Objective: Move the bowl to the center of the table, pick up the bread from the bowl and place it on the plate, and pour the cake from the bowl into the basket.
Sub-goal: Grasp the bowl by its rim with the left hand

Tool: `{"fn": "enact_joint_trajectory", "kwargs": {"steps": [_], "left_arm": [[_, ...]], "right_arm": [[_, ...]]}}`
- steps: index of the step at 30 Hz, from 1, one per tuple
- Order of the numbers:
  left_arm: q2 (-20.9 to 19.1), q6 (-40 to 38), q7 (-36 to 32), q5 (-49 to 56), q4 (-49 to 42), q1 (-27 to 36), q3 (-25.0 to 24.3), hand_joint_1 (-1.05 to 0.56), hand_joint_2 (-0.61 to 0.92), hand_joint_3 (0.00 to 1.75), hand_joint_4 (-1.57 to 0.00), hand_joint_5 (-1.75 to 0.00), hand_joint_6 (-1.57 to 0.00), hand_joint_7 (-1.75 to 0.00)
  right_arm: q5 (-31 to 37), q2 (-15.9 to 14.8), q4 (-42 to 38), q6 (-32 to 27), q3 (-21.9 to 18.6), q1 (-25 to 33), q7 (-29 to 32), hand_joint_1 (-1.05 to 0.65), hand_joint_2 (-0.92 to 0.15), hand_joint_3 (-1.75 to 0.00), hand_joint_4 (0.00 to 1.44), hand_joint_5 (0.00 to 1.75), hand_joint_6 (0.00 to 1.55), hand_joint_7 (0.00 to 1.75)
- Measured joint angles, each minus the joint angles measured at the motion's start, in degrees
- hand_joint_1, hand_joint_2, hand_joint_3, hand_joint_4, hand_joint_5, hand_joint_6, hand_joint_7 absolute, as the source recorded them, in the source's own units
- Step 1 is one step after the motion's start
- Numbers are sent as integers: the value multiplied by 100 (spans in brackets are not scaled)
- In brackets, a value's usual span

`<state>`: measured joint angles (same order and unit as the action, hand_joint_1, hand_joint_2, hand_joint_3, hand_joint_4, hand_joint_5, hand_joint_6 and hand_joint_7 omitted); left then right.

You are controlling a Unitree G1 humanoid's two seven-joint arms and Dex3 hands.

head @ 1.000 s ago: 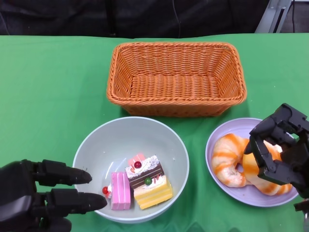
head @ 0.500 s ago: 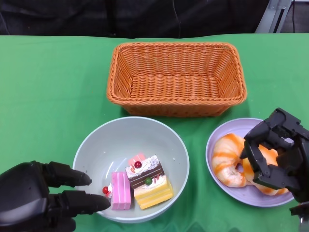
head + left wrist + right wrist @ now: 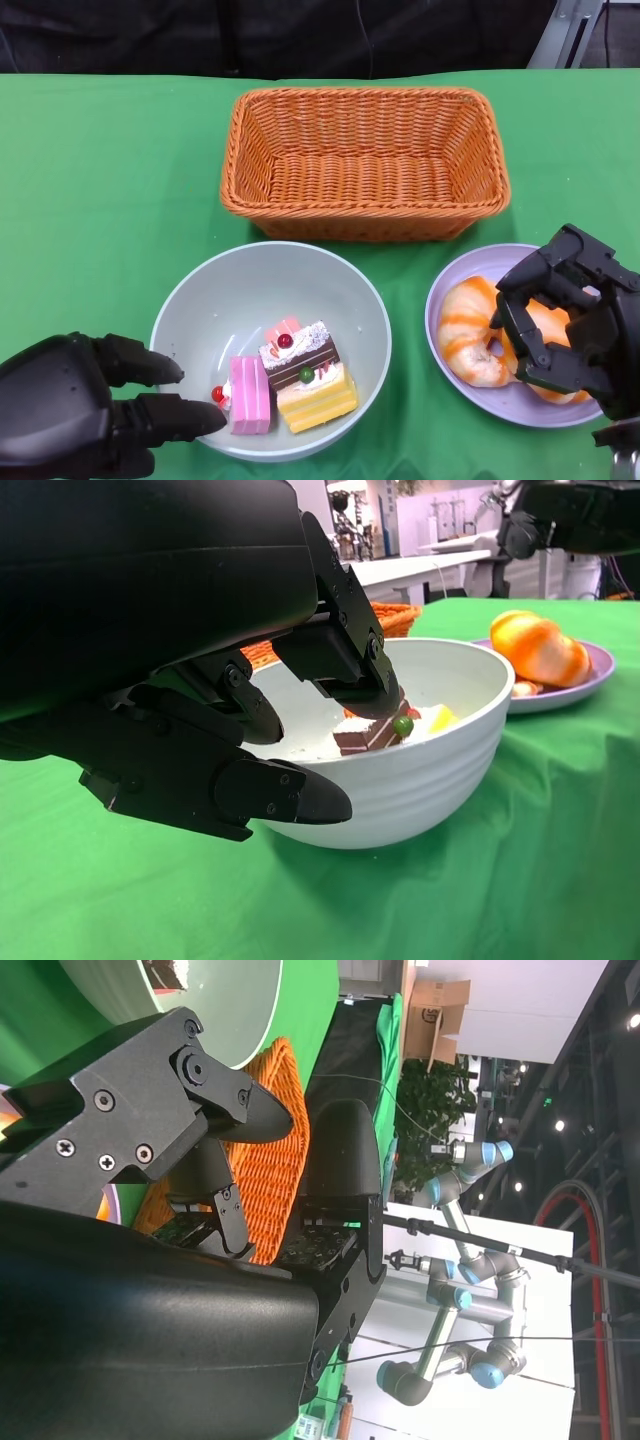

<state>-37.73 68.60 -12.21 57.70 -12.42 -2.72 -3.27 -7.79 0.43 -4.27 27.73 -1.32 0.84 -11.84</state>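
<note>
Cake (image 3: 293, 389) in bowl (image 3: 200, 300), bread (image 3: 478, 342) on plate (image 3: 448, 290).

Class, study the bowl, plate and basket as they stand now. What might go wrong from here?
The left hand straddles the bowl at its near rim only, so the bowl may tip or slip when lifted. The cake pieces lie loose and could spill short of the basket. The right hand hangs over the bread and may knock it off the plate.

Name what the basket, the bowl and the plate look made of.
Basket: woven wicker or plastic imitation, orange-brown, with visible strands. Bowl: smooth pale grey-green, faint ribs outside, likely plastic or glazed ceramic. Plate: smooth lilac, probably plastic or ceramic.
</note>
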Motion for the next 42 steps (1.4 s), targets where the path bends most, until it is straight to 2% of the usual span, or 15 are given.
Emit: {"fn": "enact_joint_trajectory", "kwargs": {"steps": [6, 16, 23, 33, 42], "left_arm": [[-179, -267, 64, -229, 66, -146, 429, -44, 92, 16, -87, -6, -80, -3], [-312, -522, 210, -415, 86, -413, 1017, -46, 92, 15, -88, -7, -80, -2], [-336, -854, 215, -395, 307, -347, 1142, -47, 92, 15, -86, -5, -78, 0], [-331, -1444, 266, -179, 596, -336, 1469, -47, 92, 12, -85, -4, -71, 0], [-271, -1857, 219, 43, 553, -409, 1852, -47, 92, 9, -87, -5, -74, -1]], "right_arm": [[14, 46, 0, 18, 20, 6, -2, -9, -47, -108, 67, 162, 65, 132], [26, 96, 5, 32, 45, 42, -12, -7, -47, -109, 67, 161, 65, 130], [27, 134, 82, 29, 77, 125, -11, -8, -44, -111, 68, 160, 66, 129], [26, 137, 80, 39, 85, 128, -15, -6, -47, -108, 67, 159, 66, 128], [23, 148, 82, 39, 139, 135, 43, -6, -47, -109, 67, 161, 66, 129]]}}
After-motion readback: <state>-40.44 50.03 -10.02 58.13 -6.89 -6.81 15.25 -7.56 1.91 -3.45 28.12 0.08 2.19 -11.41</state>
